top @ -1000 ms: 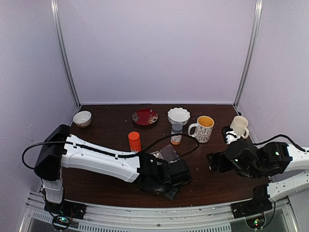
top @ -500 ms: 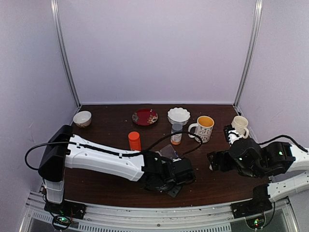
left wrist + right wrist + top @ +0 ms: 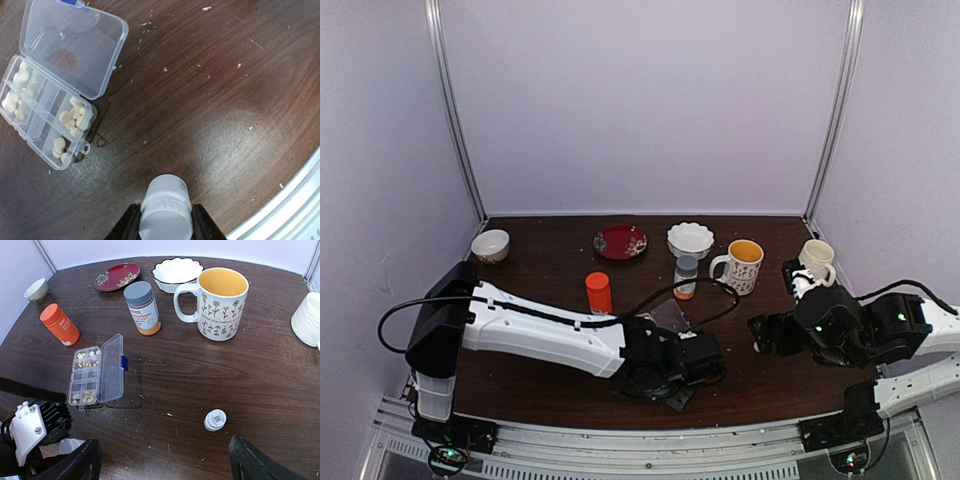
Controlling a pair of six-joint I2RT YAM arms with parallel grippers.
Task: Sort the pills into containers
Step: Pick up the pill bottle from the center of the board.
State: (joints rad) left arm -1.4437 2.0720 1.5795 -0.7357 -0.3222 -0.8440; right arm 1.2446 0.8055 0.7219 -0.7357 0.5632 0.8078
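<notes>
The clear pill box (image 3: pixel 47 107) lies open, its lid (image 3: pixel 75 45) folded flat. Pale pills (image 3: pixel 75 117) sit in several of its cells. The box also shows in the right wrist view (image 3: pixel 95 372) and in the top view (image 3: pixel 665 318). My left gripper (image 3: pixel 165 222) is shut on a small white bottle (image 3: pixel 165 200), to the front right of the box near the table's front edge. My right gripper (image 3: pixel 167 465) is open and empty. A small white cap lies on the table just ahead of it. No loose pills are discernible on the table.
An orange-red bottle (image 3: pixel 60 324) and a grey-capped bottle (image 3: pixel 142 307) stand behind the box. Behind them are a flowered mug (image 3: pixel 220 302), a white scalloped bowl (image 3: pixel 177 270), a red plate (image 3: pixel 116 276), a small bowl (image 3: pixel 37 289) and a white cup (image 3: pixel 307 319).
My left arm has shifted a little to the right along the front edge with the small bottle in its grip. The right arm has barely moved.
</notes>
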